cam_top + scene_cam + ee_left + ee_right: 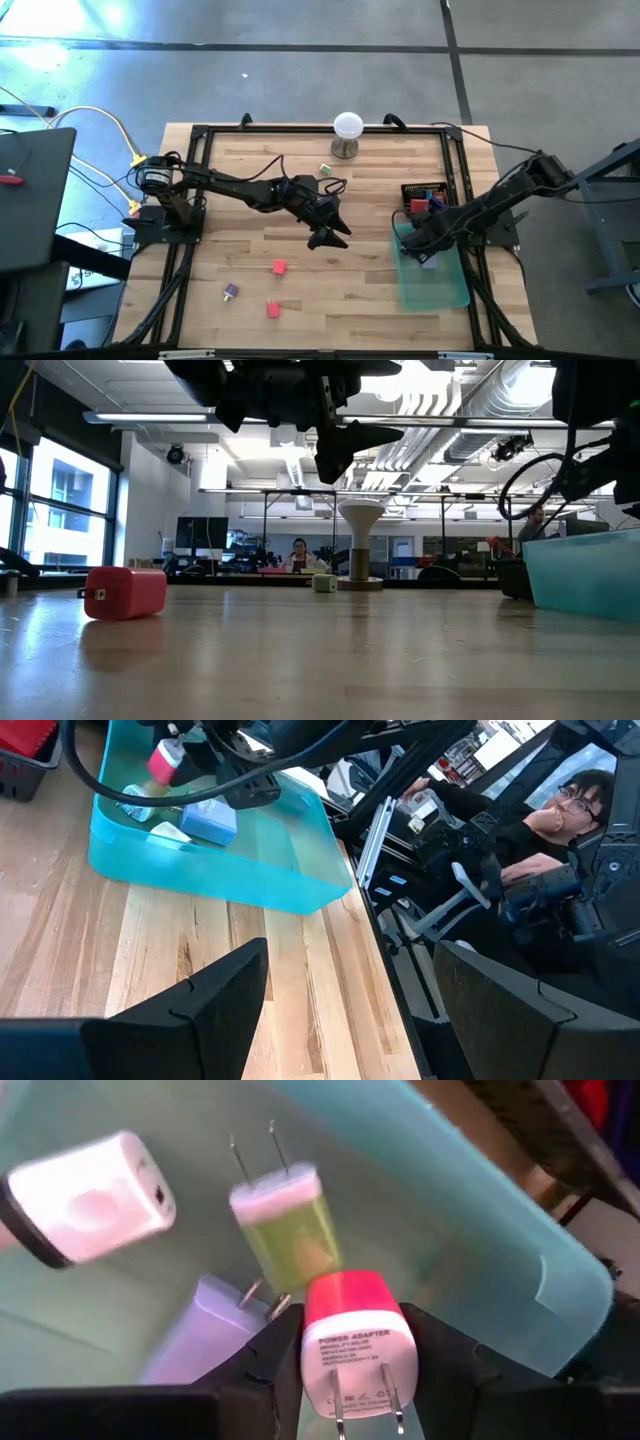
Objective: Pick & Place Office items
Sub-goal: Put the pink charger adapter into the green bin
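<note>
My right gripper (pixel 427 248) hangs over the translucent teal tray (pixel 445 290), shut on a pink power adapter (pixel 352 1342). Inside the tray lie a pale green adapter (pixel 285 1230), a lavender one (pixel 200 1342) and a white one (pixel 90 1192). My left gripper (pixel 328 234) stands open above the table's middle, with nothing between its fingers. On the wood rest two red pieces (pixel 279 267) (pixel 272 310), a purple one (pixel 231 291) and a pale green one (pixel 325 169). My right gripper pinches the pink adapter by its two opposite sides (pixel 312 1348) between its two fingers. The fingers come from above, pointing down. The white face with the prongs (pixel 365 1405) points back up at the wrist. The adapter hangs clear above the tray (pixel 165 760).
A white ball on a metal stand (pixel 347 130) is at the far edge. A black basket (pixel 425 190) with red and blue items sits beyond the tray. A black frame rail (pixel 458 180) runs along the table's right side. A person (pixel 560 810) sits beyond the table.
</note>
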